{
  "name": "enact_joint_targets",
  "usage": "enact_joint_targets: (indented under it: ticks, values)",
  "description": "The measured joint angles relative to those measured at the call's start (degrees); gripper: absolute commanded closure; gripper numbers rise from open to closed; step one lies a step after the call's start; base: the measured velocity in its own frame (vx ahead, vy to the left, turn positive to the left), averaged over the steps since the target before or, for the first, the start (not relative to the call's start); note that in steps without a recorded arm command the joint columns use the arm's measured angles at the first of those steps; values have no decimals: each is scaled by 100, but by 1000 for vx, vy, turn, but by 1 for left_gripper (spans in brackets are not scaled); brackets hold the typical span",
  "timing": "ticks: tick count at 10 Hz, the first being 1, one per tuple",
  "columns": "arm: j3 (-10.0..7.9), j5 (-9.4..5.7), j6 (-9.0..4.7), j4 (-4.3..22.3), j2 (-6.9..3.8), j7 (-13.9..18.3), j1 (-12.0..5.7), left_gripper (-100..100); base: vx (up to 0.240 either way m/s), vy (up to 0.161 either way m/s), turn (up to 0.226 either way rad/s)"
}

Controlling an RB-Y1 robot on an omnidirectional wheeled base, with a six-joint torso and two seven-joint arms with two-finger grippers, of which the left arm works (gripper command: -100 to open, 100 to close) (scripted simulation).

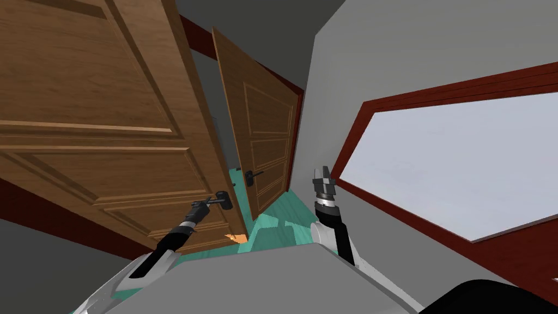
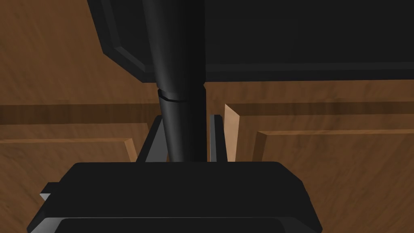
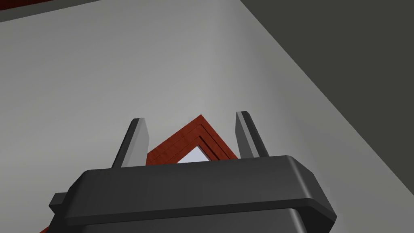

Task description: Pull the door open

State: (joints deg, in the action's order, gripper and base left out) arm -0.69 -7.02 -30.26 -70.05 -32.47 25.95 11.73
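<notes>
A brown panelled wooden door (image 1: 109, 131) fills the left of the head view, swung partly toward me. Its black lever handle (image 1: 220, 199) sits near the door's free edge. My left gripper (image 1: 208, 203) is shut on that lever. In the left wrist view the black lever (image 2: 182, 121) runs between the two fingers (image 2: 215, 137), which press its sides, with the dark handle plate (image 2: 283, 36) beyond. My right gripper (image 1: 321, 175) is raised by the grey wall, open with nothing between its fingers (image 3: 136, 141).
A second brown door (image 1: 264, 142) with its own black handle (image 1: 250, 177) stands ajar further in. Teal floor (image 1: 272, 223) shows between the doors. A grey wall (image 1: 349, 71) and a red-framed window (image 1: 463, 163) lie to the right.
</notes>
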Motion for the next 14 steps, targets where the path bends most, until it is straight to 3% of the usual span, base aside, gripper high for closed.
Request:
enact_joint_targets:
  ticks: [2, 3, 10, 12, 14]
  values:
    - [76, 15, -53, -63, -26, 46, 69, 100, -136, 31, -93]
    - [83, 14, -115, -50, -91, 81, 124, 100, -236, 79, -166]
    - [305, 45, -779, -23, -507, 445, 470, 100, -203, 69, -108]
    - [324, 49, -832, -4, -553, 479, 539, 100, -185, 74, -161]
    - [338, 48, -976, 16, -648, 551, 572, 100, -223, 92, -173]
